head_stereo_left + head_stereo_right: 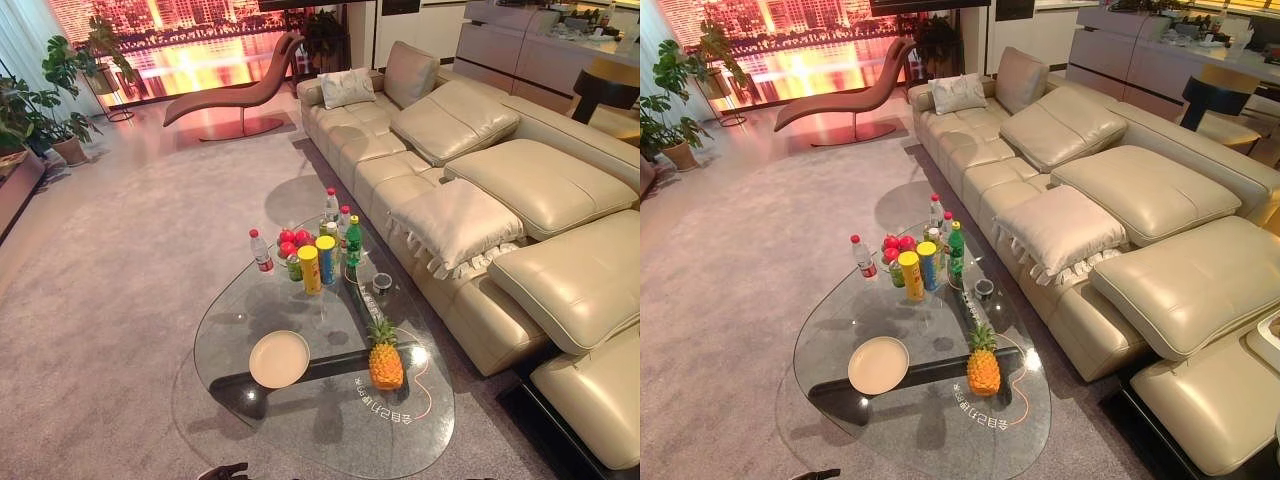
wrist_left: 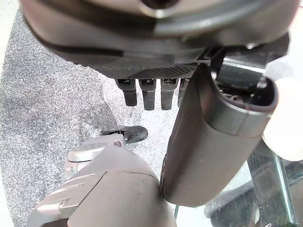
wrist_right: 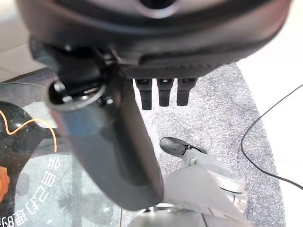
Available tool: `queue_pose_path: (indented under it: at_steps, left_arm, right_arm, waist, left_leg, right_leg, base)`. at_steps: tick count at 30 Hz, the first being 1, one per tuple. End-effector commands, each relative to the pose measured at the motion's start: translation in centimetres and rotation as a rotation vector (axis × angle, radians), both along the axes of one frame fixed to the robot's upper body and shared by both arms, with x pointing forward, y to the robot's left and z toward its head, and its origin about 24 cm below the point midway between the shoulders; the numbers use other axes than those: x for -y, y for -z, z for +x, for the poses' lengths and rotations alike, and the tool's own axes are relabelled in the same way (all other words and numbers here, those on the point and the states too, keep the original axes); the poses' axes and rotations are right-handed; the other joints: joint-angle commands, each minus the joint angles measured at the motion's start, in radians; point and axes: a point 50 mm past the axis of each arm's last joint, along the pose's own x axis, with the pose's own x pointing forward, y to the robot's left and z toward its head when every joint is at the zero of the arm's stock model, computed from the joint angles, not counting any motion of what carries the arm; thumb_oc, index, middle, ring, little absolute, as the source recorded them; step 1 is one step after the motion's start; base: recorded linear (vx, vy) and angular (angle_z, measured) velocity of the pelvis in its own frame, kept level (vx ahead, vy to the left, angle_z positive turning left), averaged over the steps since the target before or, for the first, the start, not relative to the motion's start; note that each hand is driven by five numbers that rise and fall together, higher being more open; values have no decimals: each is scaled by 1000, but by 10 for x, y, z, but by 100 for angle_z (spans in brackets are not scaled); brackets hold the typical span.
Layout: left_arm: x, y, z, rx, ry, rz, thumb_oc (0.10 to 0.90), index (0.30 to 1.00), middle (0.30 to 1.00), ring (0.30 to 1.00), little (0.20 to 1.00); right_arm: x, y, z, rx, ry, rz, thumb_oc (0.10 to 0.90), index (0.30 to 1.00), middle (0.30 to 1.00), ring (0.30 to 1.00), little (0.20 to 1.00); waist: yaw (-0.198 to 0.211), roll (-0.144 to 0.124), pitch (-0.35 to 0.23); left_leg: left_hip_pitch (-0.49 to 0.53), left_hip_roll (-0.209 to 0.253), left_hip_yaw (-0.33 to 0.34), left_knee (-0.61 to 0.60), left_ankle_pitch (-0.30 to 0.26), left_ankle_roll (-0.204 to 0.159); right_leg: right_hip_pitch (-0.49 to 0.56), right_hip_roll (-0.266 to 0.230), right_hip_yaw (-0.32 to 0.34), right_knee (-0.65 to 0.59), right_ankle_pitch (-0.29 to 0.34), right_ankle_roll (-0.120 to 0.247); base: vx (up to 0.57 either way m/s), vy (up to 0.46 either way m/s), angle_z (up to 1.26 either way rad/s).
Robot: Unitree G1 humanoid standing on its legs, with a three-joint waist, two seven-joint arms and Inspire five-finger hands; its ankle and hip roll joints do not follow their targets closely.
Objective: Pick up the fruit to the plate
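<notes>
Dark and straight, the fingers of my left hand hang loose with nothing between them and the thumb, only grey carpet below; the fingers of my right hand are just as slack and empty, with the edge of the glass table showing off to the thumb side. Neither hand is near any fruit yet. Out ahead of both sets of fingers, on the glass table's near end, the pineapple lies on its side, well apart from my hands, and the cream plate lies beside it with a strip of bare glass between them. Farther beyond, red apples sit among bottles and tall cans. I judge the pineapple heavy for one hand, stiff and rough-skinned, so unlikely to slip, but top-heavy with its spiky leaf crown. I would wrap fingers and thumb round the middle of its body, below the leaves, rather than tug the crown. The glass under it calls for a soft lift and a gentle set-down on the plate.
</notes>
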Motion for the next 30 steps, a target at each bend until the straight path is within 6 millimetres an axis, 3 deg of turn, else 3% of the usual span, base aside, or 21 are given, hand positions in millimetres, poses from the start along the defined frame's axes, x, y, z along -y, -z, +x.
queue_pose_path:
  at_steps: [1, 30]
  left_arm:
    - [-2, -4, 20, 14, 42, 5, 800, 900, 900, 900, 900]
    - [-9, -6, 22, 26, 6, 25, 800, 900, 900, 900, 900]
  right_arm:
    - [14, -7, 15, 17, 28, -52, 800, 900, 900, 900, 900]
    - [20, -10, 15, 13, 19, -60, 800, 900, 900, 900, 900]
  waist:
    - [14, -9, 34]
    - [17, -9, 39]
  left_leg:
    - [54, 26, 40, 6, -93, -17]
    - [52, 23, 35, 6, -93, -15]
  right_leg:
    - [-23, -34, -27, 20, 6, 25]
    - [-28, -32, -22, 29, 0, 24]
  base:
    - [0, 0, 0]
    - [0, 0, 0]
